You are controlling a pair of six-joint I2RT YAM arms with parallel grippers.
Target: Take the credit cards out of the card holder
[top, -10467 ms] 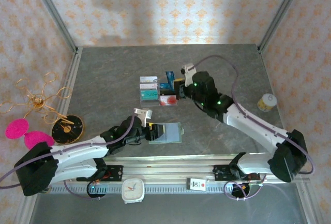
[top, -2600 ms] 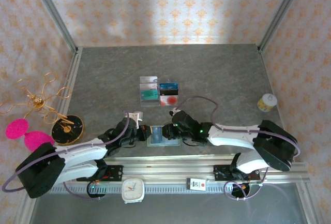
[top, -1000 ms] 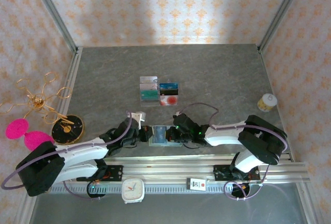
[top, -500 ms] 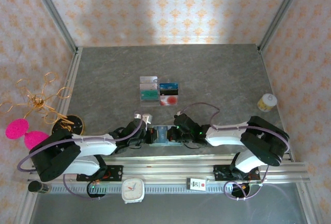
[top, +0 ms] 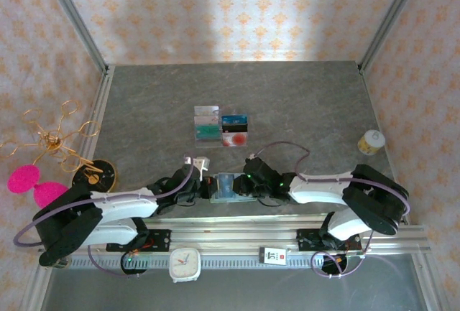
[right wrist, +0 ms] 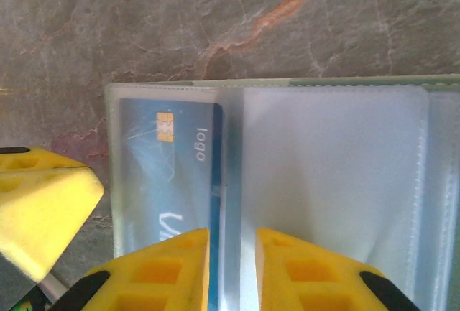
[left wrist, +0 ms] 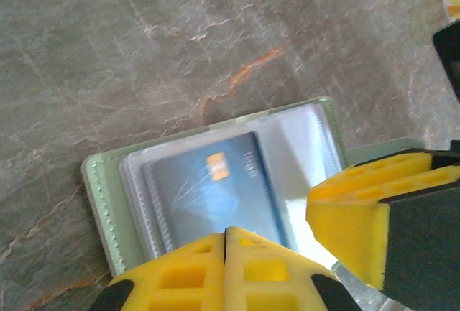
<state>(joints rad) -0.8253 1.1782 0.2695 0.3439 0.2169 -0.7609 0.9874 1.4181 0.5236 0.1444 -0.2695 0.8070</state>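
Card holder: a soft sage-green bifold card holder (top: 228,185) lies opened flat on the grey marbled table (top: 302,103), near the table's front edge, between the 2 grippers.
Holder's look: a stitched green cover (left wrist: 97,182) frames a stack of glossy clear plastic sleeves (right wrist: 330,182). The wide sleeve on the right of the right wrist view looks empty.
Card: 1 blue credit card (right wrist: 169,182) sits inside a clear sleeve. It has a gold chip near one end and the word "logo" printed beside it. In the left wrist view, glare streaks cross the card's face (left wrist: 208,196).
Left gripper: the left gripper (left wrist: 225,235) has its yellow pads pressed together with no gap, at the holder's edge just beside the blue credit card. Whether a sleeve is caught between them cannot be told.
Right gripper: the right gripper (right wrist: 232,239) has its 2 yellow fingers slightly apart. The narrow gap sits over the seam at the card's long edge, and nothing is visibly clamped.
Other cards: about 6 cards (top: 221,126), whitish, teal, blue, black and red-and-white, lie in 2 columns farther back, well apart from the card holder.
Surroundings: a round white clock (top: 185,262) lies by the front rail, and a small yellow-and-white jar (top: 371,141) stands near the table's right edge.
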